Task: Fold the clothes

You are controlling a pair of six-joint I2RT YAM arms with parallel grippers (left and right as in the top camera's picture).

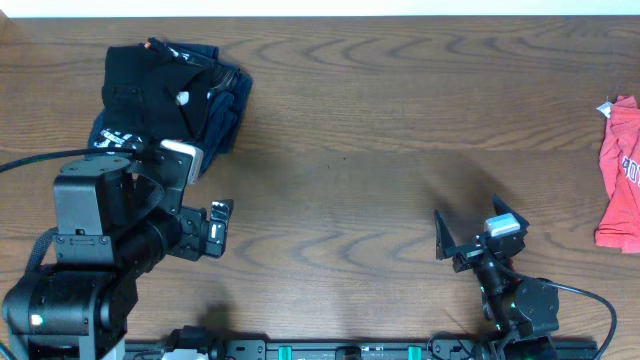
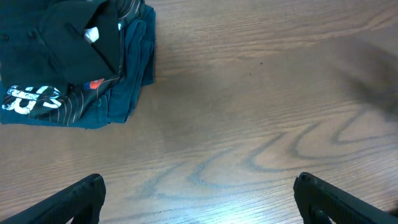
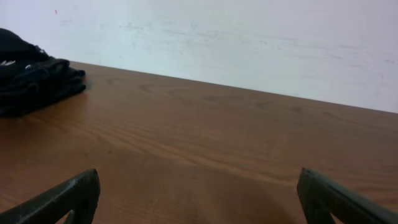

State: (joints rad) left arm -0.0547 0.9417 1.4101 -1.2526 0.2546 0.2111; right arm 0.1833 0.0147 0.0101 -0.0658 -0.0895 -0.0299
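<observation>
The clothes lie in two places. A folded black T-shirt (image 1: 150, 85) with a small white logo rests on a folded navy printed garment (image 1: 215, 115) at the table's far left. The left wrist view shows the same black T-shirt (image 2: 56, 37) and navy garment (image 2: 74, 102) at its upper left. A red garment (image 1: 620, 175) lies crumpled at the right edge. My left gripper (image 1: 218, 222) hangs open over bare wood just in front of the stack, nothing between its fingers (image 2: 198, 182). My right gripper (image 1: 470, 215) is open and empty near the front right (image 3: 199, 175).
The wooden table (image 1: 350, 130) stretches between the stack and the red garment. A white wall (image 3: 249, 43) stands behind the far edge, and the dark stack (image 3: 31, 78) shows at the left of the right wrist view. The arm bases sit along the front edge.
</observation>
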